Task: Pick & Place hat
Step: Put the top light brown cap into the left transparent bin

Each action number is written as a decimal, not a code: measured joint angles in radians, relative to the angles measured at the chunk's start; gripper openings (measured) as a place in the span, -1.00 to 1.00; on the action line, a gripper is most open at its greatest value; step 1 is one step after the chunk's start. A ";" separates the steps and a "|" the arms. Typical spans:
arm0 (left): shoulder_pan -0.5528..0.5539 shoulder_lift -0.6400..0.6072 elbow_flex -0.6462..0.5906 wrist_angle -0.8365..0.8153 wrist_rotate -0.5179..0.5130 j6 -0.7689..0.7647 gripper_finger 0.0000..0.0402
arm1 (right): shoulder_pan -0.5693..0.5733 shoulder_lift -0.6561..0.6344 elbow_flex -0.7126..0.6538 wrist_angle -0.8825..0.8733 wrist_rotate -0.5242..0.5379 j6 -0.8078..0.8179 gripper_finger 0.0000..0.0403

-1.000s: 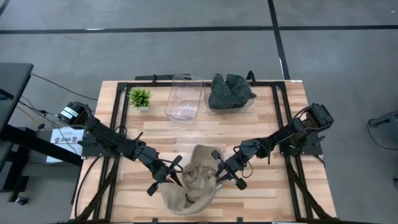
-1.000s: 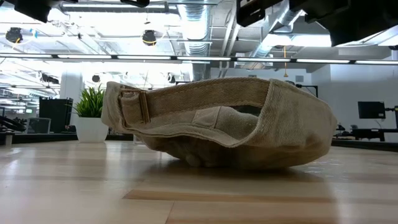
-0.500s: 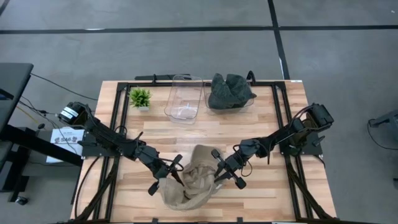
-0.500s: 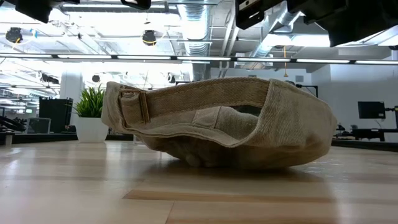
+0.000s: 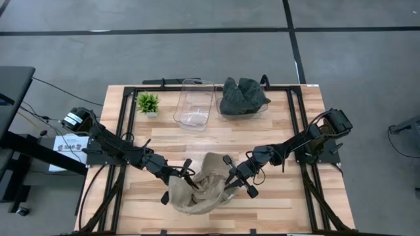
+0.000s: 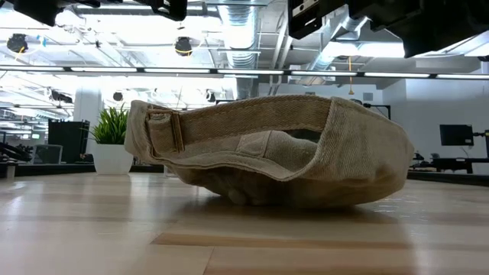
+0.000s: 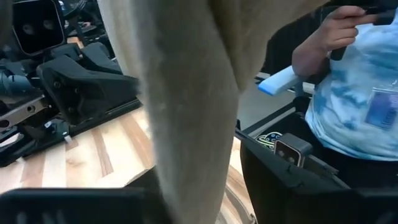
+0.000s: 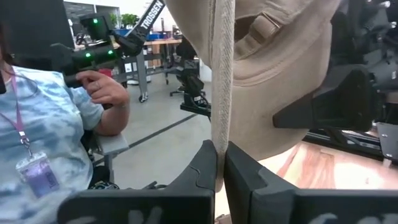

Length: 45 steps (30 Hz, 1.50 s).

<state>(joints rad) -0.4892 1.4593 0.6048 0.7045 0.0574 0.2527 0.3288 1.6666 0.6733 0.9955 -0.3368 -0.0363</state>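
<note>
The hat (image 5: pixel 199 189) is a tan cotton-twill cap, soft and crumpled, with stitched seams and a fabric adjuster strap (image 6: pixel 164 131) at its back. It lies at the 6 o'clock edge of the pale wood-plank surface (image 5: pixel 289 203), between the two hands, its hollow side turned up. In the low view it rests on the planks as a slumped dome.

The right hand (image 8: pixel 221 163) is clenched on a thin fold of the hat's rim, its two dark fingers (image 8: pixel 245 177) pressed together with the cloth between them; in the high view it (image 5: pixel 231 184) sits at the hat's 3 o'clock side. The left hand (image 5: pixel 187 182) is at the hat's 9 o'clock side with cloth draped over it in its wrist view; whether it grips or has let go cannot be told.

At 12 o'clock on the surface stand two clear plastic bins: one (image 5: pixel 195 103) holds nothing visible, the other (image 5: pixel 244 108) holds a dark grey, rumpled hat (image 5: pixel 243 95). A small green potted plant (image 5: pixel 147 103) in a white pot stands toward 10 o'clock. Black metal rails (image 5: pixel 130 108) frame the surface.

Beyond the surface, the wrist views show a person (image 8: pixel 37 137) in a blue tie-dye shirt with a lanyard badge (image 8: pixel 38 175), hand (image 8: pixel 106 87) on a black arm (image 8: pixel 134 37) lettered "TROSSEN".
</note>
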 joint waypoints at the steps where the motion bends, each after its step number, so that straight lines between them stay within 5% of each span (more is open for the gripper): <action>1: 0.000 0.000 0.000 0.000 -0.005 0.000 -0.36 | -0.003 -0.005 -0.002 0.000 0.000 0.002 -0.99; 11: 0.003 0.000 0.000 0.014 -0.043 0.000 -0.36 | -0.055 -0.147 -0.146 0.003 0.054 0.003 -1.00; 22: 0.005 0.000 0.000 0.014 -0.337 -0.060 -0.36 | -0.088 -0.207 -0.213 0.005 0.075 0.003 -1.00; 38: 0.083 -0.001 -0.001 0.021 -0.336 -0.067 -0.36 | -0.064 -0.246 -0.215 0.001 0.080 -0.007 -1.00; 45: 0.099 -0.001 0.000 0.025 -0.227 -0.067 -0.34 | -0.050 -0.257 -0.214 0.000 0.085 -0.023 -1.00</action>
<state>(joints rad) -0.3904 1.4586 0.6052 0.7300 -0.1698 0.1856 0.2790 1.4099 0.4590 0.9953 -0.2519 -0.0589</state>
